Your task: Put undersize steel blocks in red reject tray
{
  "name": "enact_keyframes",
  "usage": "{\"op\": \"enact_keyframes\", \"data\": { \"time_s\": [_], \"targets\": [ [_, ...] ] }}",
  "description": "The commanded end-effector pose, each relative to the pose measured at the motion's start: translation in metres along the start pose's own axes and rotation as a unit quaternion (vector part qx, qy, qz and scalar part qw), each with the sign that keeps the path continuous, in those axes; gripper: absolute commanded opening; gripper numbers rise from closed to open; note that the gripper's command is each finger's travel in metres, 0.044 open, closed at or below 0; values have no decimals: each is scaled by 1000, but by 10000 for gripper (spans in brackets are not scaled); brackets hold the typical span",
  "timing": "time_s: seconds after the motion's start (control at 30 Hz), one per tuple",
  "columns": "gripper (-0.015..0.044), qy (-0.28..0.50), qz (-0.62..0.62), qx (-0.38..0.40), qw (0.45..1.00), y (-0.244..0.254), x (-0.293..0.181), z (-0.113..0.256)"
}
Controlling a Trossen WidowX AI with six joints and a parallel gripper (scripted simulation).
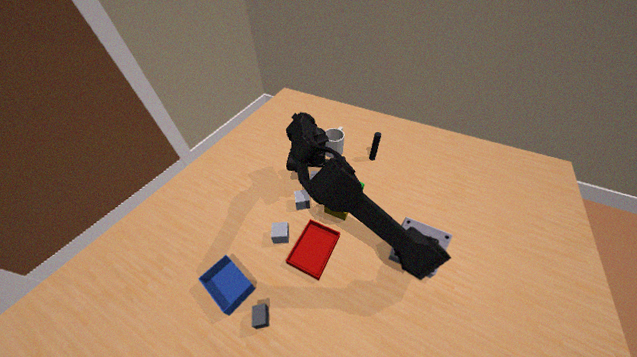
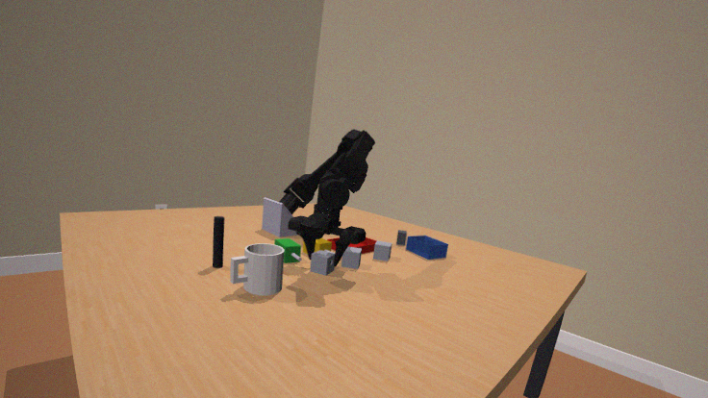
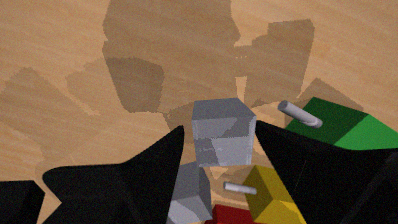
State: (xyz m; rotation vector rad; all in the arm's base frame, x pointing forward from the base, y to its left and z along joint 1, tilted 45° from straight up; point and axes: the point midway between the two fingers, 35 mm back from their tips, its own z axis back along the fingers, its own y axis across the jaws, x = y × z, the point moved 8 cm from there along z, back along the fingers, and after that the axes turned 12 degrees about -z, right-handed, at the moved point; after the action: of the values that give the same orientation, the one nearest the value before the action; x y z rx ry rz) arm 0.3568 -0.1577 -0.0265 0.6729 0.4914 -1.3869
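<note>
With my fingers [image 2: 324,261] spread wide and holding nothing around the block [image 2: 322,261] [image 3: 224,140] beside the green gauge [image 2: 288,250] [image 3: 345,125], I judge this 1 is up for picking, so next I should straddle it squarely and close.

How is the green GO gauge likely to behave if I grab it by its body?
The green GO gauge should feel stiff, as its body looks like a solid block. Its flat sides will probably resist rolling and seat well between flat pads. The thin pin juts from one face, so a bump there would likely swivel it.
</note>
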Motion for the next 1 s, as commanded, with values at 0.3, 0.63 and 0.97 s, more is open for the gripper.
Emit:
{"op": "enact_keyframes", "data": {
  "time_s": [0.3,0.63,0.97],
  "targets": [
    [299,1,0,-1,1000,-1,-1,-14],
    [173,1,0,-1,1000,-1,-1,-14],
    [0,0,-2,0,1000,-4,-3,55]
  ]
}}
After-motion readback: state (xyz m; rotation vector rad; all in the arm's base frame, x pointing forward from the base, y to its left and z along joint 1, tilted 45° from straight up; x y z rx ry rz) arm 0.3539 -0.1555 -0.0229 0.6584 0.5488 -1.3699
